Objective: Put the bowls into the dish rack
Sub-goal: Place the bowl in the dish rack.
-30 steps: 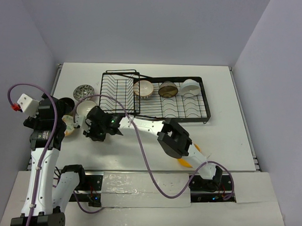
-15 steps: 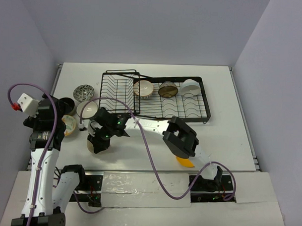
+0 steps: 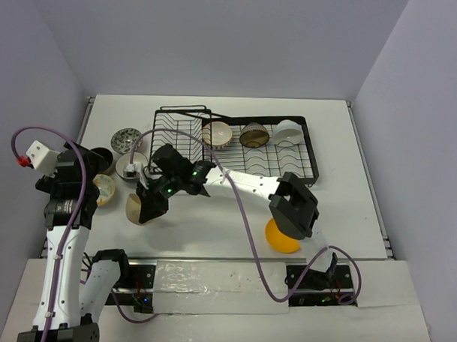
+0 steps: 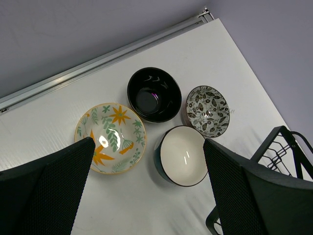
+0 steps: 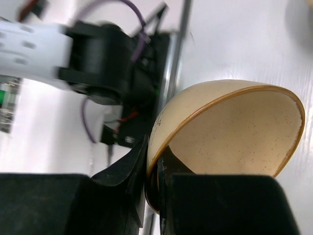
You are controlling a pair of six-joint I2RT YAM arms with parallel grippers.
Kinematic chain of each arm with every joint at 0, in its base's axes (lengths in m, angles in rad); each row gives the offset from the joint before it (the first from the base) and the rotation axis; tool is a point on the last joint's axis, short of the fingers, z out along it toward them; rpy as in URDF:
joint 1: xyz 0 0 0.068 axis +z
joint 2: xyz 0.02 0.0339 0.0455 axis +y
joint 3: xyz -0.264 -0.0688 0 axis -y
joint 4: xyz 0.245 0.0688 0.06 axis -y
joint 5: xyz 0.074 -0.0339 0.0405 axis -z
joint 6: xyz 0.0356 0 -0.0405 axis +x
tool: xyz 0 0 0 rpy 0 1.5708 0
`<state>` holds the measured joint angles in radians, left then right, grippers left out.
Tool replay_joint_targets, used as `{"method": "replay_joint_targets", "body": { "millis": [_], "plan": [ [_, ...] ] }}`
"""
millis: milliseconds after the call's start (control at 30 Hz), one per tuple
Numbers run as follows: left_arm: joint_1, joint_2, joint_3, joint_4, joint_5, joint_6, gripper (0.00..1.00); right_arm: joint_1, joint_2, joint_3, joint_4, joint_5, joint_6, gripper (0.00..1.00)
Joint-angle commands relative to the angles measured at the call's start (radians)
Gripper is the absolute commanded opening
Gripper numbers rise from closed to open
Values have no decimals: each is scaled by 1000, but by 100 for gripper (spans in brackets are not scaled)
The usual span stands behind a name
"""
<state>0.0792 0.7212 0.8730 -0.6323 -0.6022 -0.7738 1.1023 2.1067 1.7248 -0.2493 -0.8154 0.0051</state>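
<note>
My right gripper [image 3: 152, 202] is shut on the rim of a cream-tan speckled bowl [image 5: 234, 132], one finger inside and one outside. It holds that bowl [image 3: 137, 208] tilted on edge, left of the dish rack [image 3: 308, 147]. Three bowls stand in the rack: one cream [image 3: 219, 133], one brown [image 3: 254, 134], one white [image 3: 288, 132]. My left gripper [image 4: 148, 144] hangs open above four bowls on the table: black [image 4: 154, 94], floral [image 4: 111, 137], grey patterned [image 4: 208, 110] and white-lined dark [image 4: 183, 155]. An orange-yellow bowl [image 3: 280, 239] lies near the right arm's base.
The right arm reaches across the table in front of the rack, its purple cable [image 3: 242, 216] looping over the near edge. The rack's deeper wire basket [image 3: 177, 135] stands beside the four loose bowls. A metal rail [image 4: 102, 61] runs along the table's left edge.
The right gripper has lifted the cream-tan bowl and tipped it on edge, a little nearer the front edge. Its elbow has swung right, uncovering the orange-yellow bowl. The left arm has stayed put.
</note>
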Motion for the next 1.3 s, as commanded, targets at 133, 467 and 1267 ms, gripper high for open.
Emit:
{"method": "replay_joint_targets", "body": {
  "millis": [133, 467, 1267],
  "plan": [
    [5, -16, 4, 29, 2, 16, 98, -94, -237, -80, 320, -211, 189, 0],
    [-4, -16, 3, 28, 7, 19, 98, -286, -327, -180, 554, -39, 320, 0],
    [-61, -8, 7, 14, -31, 16, 97, -518, 13, -70, 1007, 32, 731, 0]
  ]
}}
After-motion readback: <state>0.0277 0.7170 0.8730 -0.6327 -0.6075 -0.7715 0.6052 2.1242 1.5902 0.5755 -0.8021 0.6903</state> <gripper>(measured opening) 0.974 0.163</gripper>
